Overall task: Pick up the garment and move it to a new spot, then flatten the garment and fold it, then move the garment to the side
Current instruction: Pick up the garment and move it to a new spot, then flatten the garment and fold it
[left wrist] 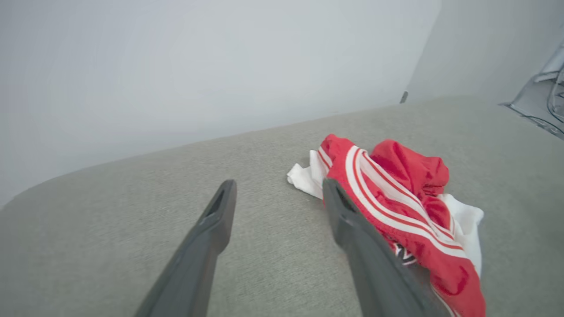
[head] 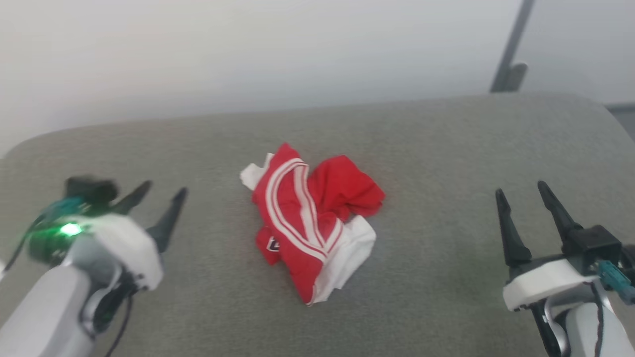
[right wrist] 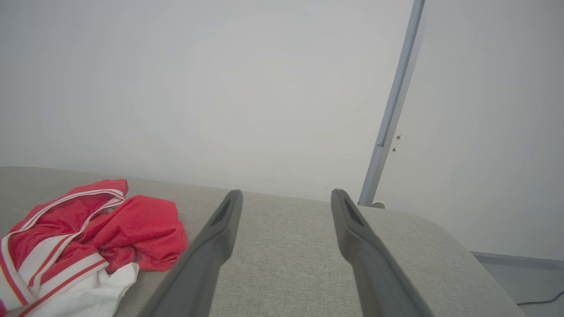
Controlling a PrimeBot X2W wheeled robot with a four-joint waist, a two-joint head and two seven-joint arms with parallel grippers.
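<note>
The garment (head: 312, 215) lies crumpled in the middle of the grey cushioned surface (head: 436, 148), red with white stripes and white sleeve parts showing. My left gripper (head: 161, 193) hovers open to its left, apart from it. In the left wrist view the garment (left wrist: 396, 207) sits just right of the open gripper (left wrist: 277, 185), partly behind the right finger. My right gripper (head: 518, 191) stands open well to the right of the cloth. In the right wrist view the garment (right wrist: 83, 237) lies at the lower left, clear of the open gripper (right wrist: 286, 193).
A pale wall (head: 248, 49) runs behind the surface. A dark pole (head: 511, 49) stands at the back right, seen as a grey post (right wrist: 392, 110) in the right wrist view. The surface's rounded right edge (right wrist: 467, 246) drops to the floor.
</note>
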